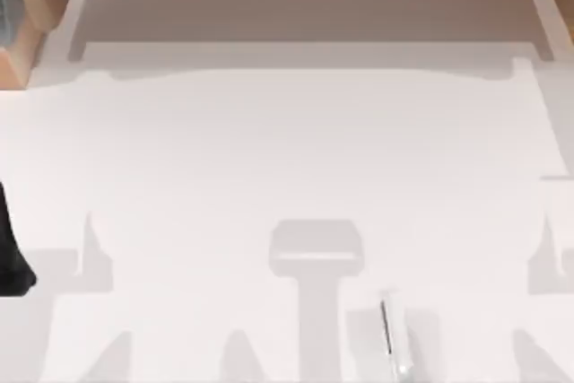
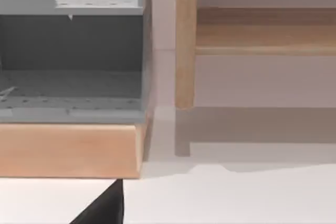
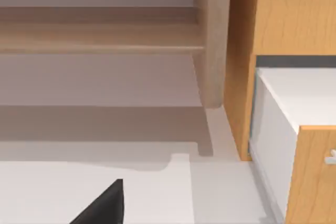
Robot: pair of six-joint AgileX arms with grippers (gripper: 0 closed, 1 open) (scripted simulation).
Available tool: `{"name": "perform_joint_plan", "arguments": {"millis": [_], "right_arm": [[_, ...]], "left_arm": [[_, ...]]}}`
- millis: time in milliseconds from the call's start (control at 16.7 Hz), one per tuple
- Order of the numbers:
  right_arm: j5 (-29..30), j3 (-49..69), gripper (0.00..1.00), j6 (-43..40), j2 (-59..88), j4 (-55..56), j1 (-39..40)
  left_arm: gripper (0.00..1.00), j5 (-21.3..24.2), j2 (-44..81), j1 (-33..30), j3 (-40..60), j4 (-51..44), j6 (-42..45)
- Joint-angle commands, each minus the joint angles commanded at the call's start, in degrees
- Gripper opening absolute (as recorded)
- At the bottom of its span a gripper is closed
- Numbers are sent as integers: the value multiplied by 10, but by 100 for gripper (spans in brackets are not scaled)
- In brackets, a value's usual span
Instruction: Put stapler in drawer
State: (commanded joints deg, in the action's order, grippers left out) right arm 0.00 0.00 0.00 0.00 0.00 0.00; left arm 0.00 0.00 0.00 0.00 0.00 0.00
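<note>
1. Since each wrist view catches just a dark wedge of its own end effector, left end effector (image 2: 105, 208) and right end effector (image 3: 105, 207), I cannot tell whether either is released or clenched. Nothing is visibly grasped.
2. Both wrist cameras look low across the bench (image 1: 269, 159) toward its back edge. My read: both arms are parked, no reach started.
3. The left end effector faces a grey compartment unit (image 2: 71, 56) with a wooden front, at the back-left corner. The right end effector faces a wooden cabinet (image 3: 283, 19) at the back-right corner.
4. The drawer (image 3: 294, 103) in that cabinet appears pulled out, white on top, with a wooden front and a small handle. Probably left open so the drop needs no pull first, though that is a judgement.
5. The stapler (image 1: 395, 338) lies flat on the bench near the front edge, right of centre, long axis front-to-back, rounded pale end toward the front edge, dark strip along its left side. It lies in the open with nothing touching it, so a top-down grab looks easy.
6. The stapler is well apart from both end effectors and from the drawer. It is on the right half, so the right arm is the likely picker.
7. A black shape (image 1: 11, 253) is at the bench's left edge. It is the left end effector. It is well clear of the stapler.
8. The task is not started: pick, carry to the back-right corner, drop.
</note>
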Motion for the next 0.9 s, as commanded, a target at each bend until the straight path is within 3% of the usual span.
{"name": "perform_joint_plan", "arguments": {"millis": [420,900], "right_arm": [[0,69,100,44,91,-57,49],[-1,325,100,208,474,-271,234]], "left_arm": [[100,0,0,0,0,0,0],[100,0,0,0,0,0,0]]}}
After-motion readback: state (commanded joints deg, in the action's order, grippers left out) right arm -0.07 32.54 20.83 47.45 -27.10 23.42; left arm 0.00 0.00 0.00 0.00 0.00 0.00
